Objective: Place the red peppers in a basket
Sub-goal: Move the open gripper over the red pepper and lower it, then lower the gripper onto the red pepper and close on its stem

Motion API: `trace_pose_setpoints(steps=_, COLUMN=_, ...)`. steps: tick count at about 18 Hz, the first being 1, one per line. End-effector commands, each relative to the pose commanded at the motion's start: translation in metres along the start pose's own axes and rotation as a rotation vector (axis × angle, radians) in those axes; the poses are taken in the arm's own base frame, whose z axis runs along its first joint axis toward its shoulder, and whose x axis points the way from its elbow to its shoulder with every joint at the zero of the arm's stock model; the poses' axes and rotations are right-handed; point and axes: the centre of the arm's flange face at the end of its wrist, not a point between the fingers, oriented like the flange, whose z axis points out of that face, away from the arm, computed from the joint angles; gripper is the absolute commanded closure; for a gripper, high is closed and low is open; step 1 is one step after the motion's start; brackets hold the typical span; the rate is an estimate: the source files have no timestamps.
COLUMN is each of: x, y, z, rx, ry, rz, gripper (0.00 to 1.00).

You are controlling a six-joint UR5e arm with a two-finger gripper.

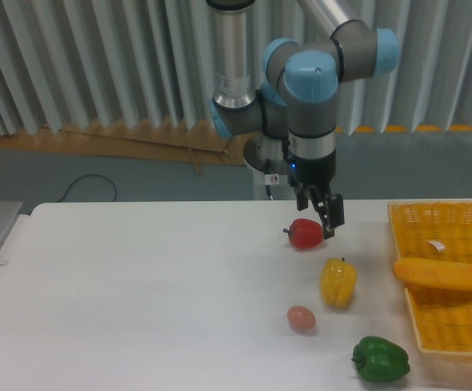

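Fingers (324,218) hang well above the red pepper (306,234); they do not grip it.

1. Bare table (138,293) lies open left of the red pepper (306,234).
2. Yellow pepper (338,282), egg (302,318) and green pepper (380,359) stand nearer the camera than it, left of the basket (401,244).
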Motion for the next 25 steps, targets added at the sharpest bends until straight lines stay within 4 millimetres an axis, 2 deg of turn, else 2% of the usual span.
trace_pose_setpoints(steps=1, x=0.004, y=-0.001, z=0.008, rx=-0.023, ry=0.018, rz=0.055, gripper=0.0)
trace_pose_setpoints(steps=4, x=0.011, y=-0.036, z=0.033, rx=-0.05, ry=0.06, rz=0.167, gripper=0.0)
trace_pose_setpoints(steps=6, x=0.014, y=-0.044, z=0.035, rx=-0.046, ry=0.067, rz=0.184, gripper=0.0)
trace_pose_setpoints(steps=8, x=0.031, y=-0.071, z=0.04, rx=-0.046, ry=0.081, rz=0.232, gripper=0.0)
trace_pose_setpoints(steps=11, x=0.048, y=-0.082, z=0.04, rx=-0.042, ry=0.089, rz=0.248, gripper=0.0)
trace_pose_setpoints(steps=13, x=0.057, y=-0.08, z=0.043, rx=-0.042, ry=0.097, rz=0.246, gripper=0.0)
trace_pose_setpoints(steps=16, x=0.068, y=-0.063, z=0.046, rx=-0.04, ry=0.108, rz=0.229, gripper=0.0)
trace_pose_setpoints(steps=18, x=0.075, y=-0.046, z=0.043, rx=-0.029, ry=0.108, rz=0.199, gripper=0.0)
trace_pose_setpoints(steps=21, x=0.084, y=-0.04, z=0.035, rx=-0.033, ry=0.099, rz=0.203, gripper=0.0)
trace_pose_setpoints(steps=25, x=0.113, y=-0.025, z=0.045, rx=-0.032, ry=0.125, rz=0.211, gripper=0.0)
